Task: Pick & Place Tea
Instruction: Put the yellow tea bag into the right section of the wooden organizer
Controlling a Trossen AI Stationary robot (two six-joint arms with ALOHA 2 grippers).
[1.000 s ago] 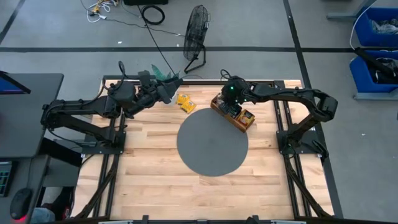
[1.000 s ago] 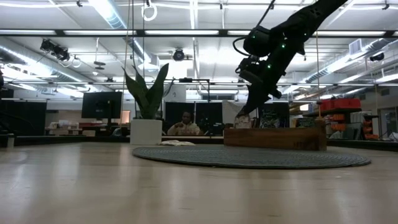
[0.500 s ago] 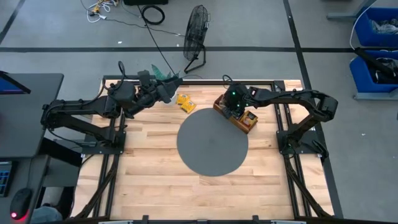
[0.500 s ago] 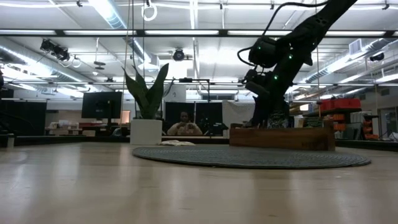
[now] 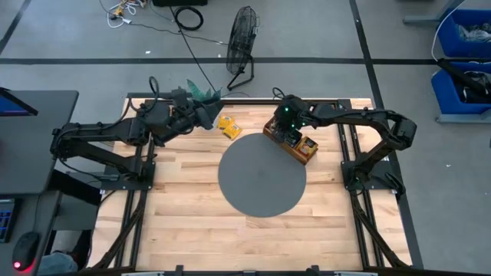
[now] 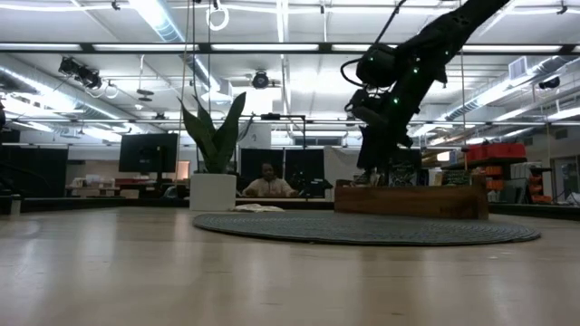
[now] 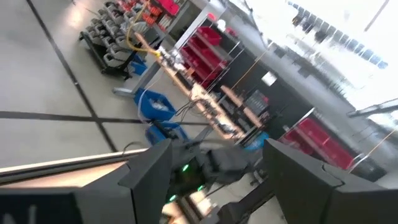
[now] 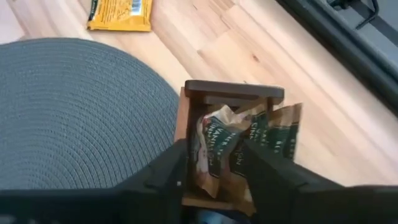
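Your right gripper (image 8: 214,163) releases a green tea packet (image 8: 213,148) over the wooden tray's (image 5: 290,142) far-left compartment; left gripper (image 7: 214,180) spread.

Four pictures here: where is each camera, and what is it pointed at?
High: above, looking straight down; both arms, wooden tray.
Low: at tabletop height, looking across; right arm over the tray.
Left wrist: faces the room; open left gripper.
Right wrist: looks down; right gripper opening over tea packets.
High and right wrist share the grey mat.

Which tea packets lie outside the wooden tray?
The two yellow packets, lying flat on the bare table beyond the grey mat; the dark packets stand inside the tray.
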